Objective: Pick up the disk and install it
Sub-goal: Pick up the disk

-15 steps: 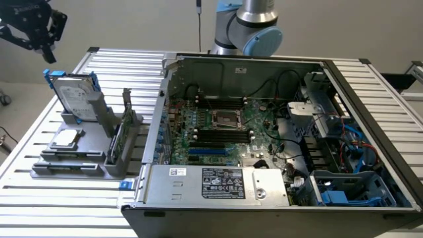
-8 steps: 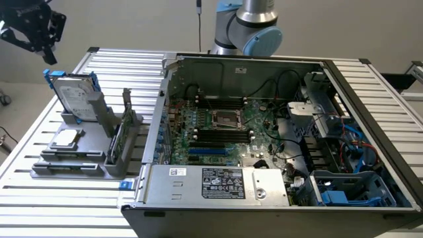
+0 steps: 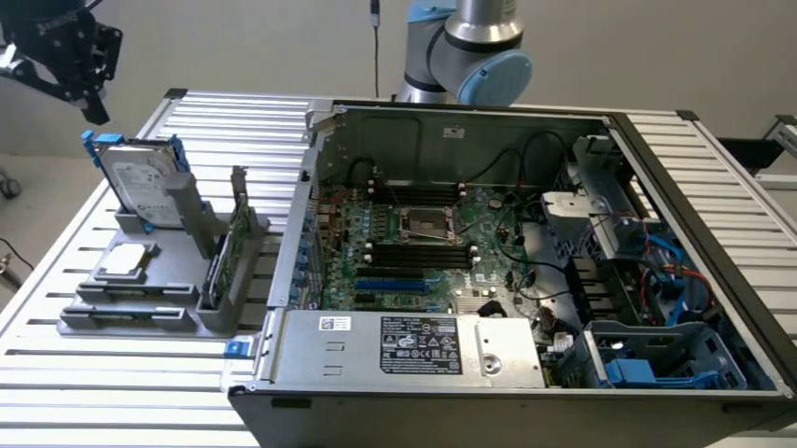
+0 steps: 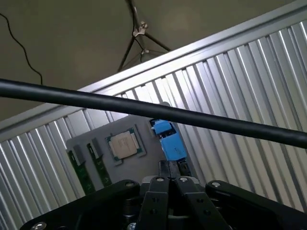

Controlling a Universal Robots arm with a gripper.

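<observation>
Slatted table (image 3: 125, 392) carries the white-labelled disk (image 3: 134, 182) on edge — gripper (image 3: 93, 112) above.

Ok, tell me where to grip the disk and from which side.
Probably best to take the disk by its free top edge, pinching across its flat faces, coming from above: it stands nearly upright, with its lower end seated in the grey holder.

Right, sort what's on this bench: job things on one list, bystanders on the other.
Job: disk, upright in the grey stand; tool above it; open computer case.
Lying about: square chip flat on the stand; green card upright in it.
</observation>
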